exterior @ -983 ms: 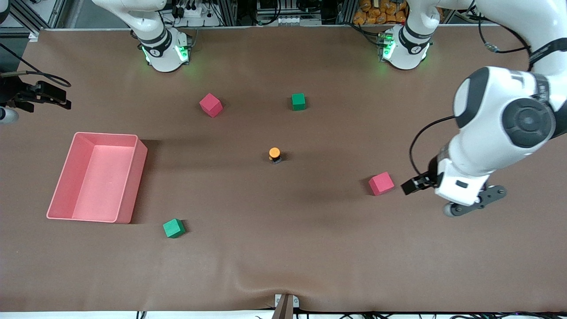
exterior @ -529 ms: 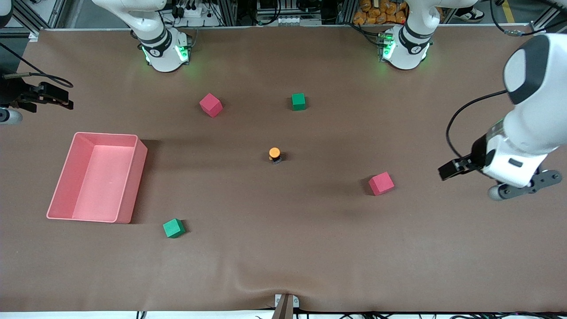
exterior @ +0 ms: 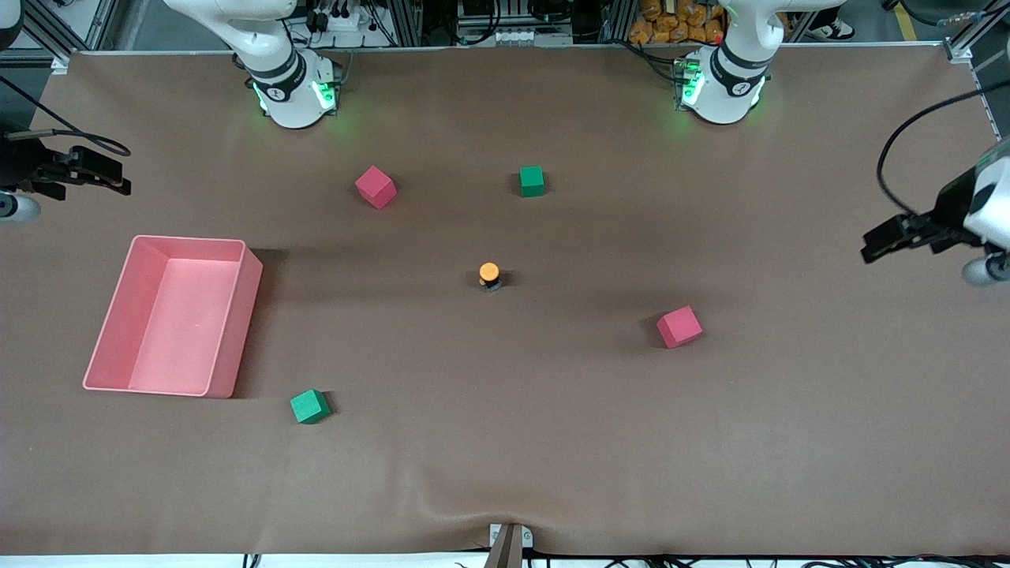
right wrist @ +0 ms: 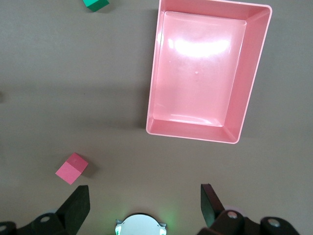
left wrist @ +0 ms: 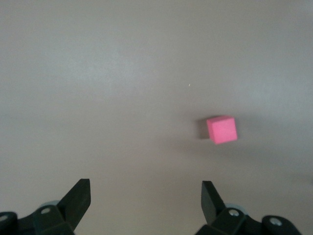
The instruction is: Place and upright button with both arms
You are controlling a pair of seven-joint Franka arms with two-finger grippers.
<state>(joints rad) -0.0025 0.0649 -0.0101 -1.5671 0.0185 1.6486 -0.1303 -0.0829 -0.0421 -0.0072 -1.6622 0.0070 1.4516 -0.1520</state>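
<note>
Now you see the tiny orange-capped black push-button [exterior: 489,276] upright mid-table — the left gripper [left wrist: 145,196] hangs spread and empty over the left arm's end, the right gripper [right wrist: 145,200] likewise gaping, over the right arm's end.

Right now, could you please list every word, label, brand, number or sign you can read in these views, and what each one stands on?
None can be read.
Right arm's base: a small round dark mark, too small to read.
Left arm's base: the same kind of mark, too small to read.
Button, cubes and pink bin: no print shows.
</note>
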